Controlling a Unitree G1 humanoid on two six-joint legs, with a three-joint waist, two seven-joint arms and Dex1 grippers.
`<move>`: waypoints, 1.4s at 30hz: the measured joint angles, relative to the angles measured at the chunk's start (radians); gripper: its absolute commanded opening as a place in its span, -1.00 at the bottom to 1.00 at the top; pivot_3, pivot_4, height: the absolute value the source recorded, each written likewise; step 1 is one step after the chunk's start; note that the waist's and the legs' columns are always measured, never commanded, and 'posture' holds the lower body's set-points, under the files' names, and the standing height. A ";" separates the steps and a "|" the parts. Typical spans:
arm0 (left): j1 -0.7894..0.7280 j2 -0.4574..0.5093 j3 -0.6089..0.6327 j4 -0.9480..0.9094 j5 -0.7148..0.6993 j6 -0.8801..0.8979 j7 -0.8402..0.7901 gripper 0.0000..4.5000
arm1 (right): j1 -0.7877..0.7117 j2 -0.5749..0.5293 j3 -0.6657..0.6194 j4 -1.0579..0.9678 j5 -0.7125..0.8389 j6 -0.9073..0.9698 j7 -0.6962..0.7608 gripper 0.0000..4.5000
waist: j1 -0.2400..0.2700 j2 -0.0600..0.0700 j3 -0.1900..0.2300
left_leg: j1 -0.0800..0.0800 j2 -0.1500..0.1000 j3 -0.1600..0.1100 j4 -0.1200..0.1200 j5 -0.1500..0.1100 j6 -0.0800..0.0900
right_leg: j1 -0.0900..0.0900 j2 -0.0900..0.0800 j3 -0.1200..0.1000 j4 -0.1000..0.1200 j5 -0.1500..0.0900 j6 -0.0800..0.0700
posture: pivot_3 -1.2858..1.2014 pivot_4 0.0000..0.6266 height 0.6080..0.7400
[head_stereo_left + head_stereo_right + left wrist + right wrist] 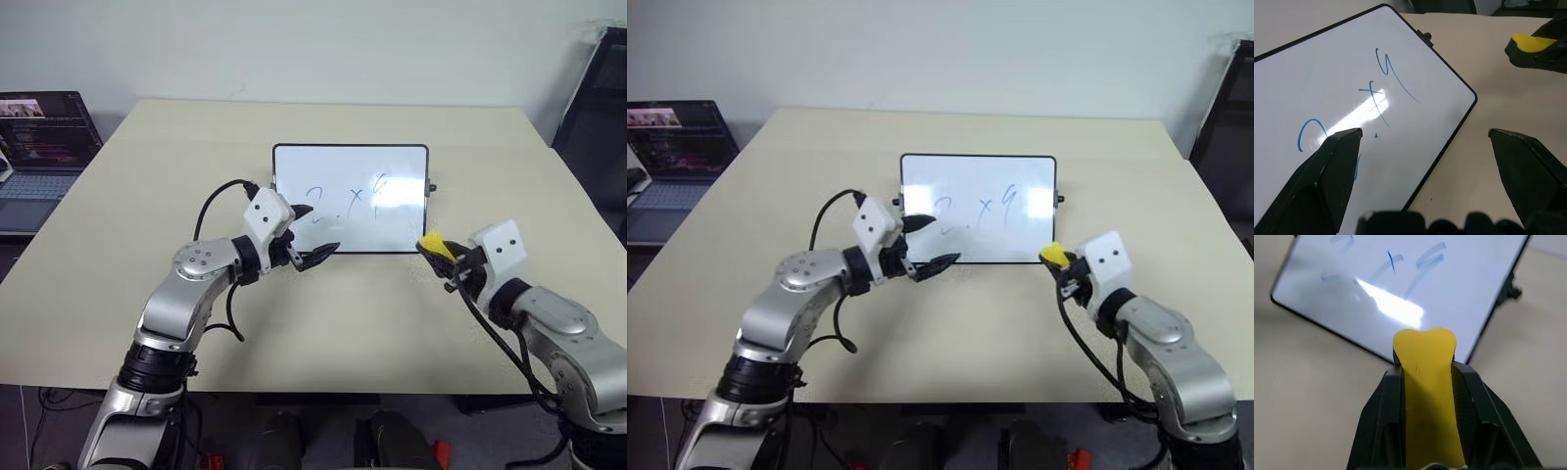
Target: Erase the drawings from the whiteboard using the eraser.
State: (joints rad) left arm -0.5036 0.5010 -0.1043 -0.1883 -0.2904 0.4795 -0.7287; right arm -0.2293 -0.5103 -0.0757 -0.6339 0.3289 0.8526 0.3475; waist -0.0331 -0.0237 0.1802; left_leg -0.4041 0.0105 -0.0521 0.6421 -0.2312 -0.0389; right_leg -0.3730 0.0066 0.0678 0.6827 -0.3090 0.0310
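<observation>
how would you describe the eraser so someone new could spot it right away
On the beige table, find the black-framed whiteboard and go to its near right corner. There the right gripper is shut on the eraser, the one bright yellow block.

Even, bright room light fell on the table (323, 333); a white glare streak sat on the whiteboard (1400, 264), whose drawings (1393, 259) looked blurred there.

whiteboard (350, 199): propped, drawings (348, 201) intact | eraser (437, 245): yellow, at its corner
</observation>
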 measured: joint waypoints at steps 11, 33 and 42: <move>-0.066 -0.032 -0.012 0.016 0.013 0.083 0.052 1.00 | -0.355 0.052 0.195 0.387 -0.180 -0.177 -0.005 -0.57 | -0.002 0.000 0.000 | -0.001 0.000 0.001 0.000 0.000 0.000 | -0.002 0.000 -0.001 0.000 0.000 -0.001 | 0.03 -0.52 1.00; -0.050 -0.021 -0.014 -0.041 0.000 0.145 0.042 1.00 | -0.659 0.139 0.324 0.987 -0.419 -0.422 0.108 -0.57 | -0.001 0.000 0.000 | -0.003 -0.002 0.001 0.003 0.000 0.000 | -0.006 -0.006 -0.002 0.008 0.001 -0.001 | 0.03 -0.52 1.00; -0.050 -0.022 -0.015 -0.046 0.000 0.144 0.035 1.00 | -0.641 0.137 0.348 0.969 -0.469 -0.428 0.115 -0.57 | -0.003 0.000 0.000 | 0.001 -0.002 0.002 0.003 0.000 0.000 | -0.006 -0.006 -0.001 0.014 0.000 -0.001 | 0.03 -0.52 1.00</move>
State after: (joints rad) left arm -0.5533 0.4791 -0.1190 -0.2347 -0.2906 0.6232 -0.6934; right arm -0.8703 -0.3733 0.2722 0.3347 -0.1403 0.4244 0.4622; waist -0.0362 -0.0237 0.1805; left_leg -0.4036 0.0087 -0.0500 0.6450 -0.2309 -0.0393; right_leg -0.3787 0.0007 0.0669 0.6964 -0.3086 0.0301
